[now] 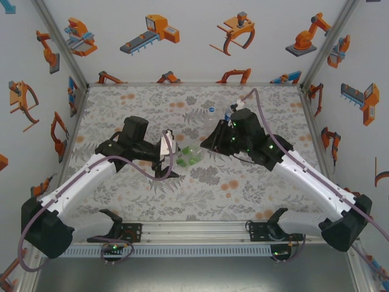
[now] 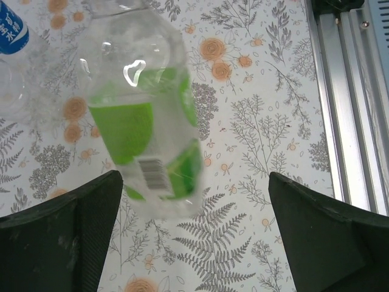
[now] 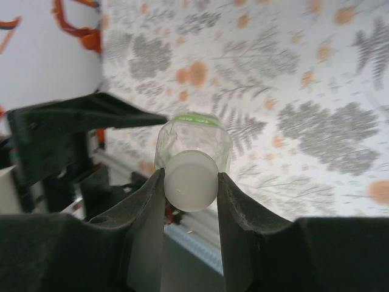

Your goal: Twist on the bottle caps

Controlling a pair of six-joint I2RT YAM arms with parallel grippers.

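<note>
Pinching the smooth round white cap (image 3: 189, 185) between the right gripper (image 3: 189, 182) jaws, on the neck of the green-labelled bottle (image 2: 143, 128), seemingly lifted over the floral worktop (image 2: 261, 121). Left gripper (image 2: 194, 182) jaws spread wide around its body (touching nothing). Could swing, slip or cross-thread: thin, slick clear plastic, unsupported.

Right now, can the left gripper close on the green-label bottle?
Probably yes: the left gripper is open and the green-label bottle sits between its fingers, nothing in between. The right gripper pinches just the white cap.
</note>
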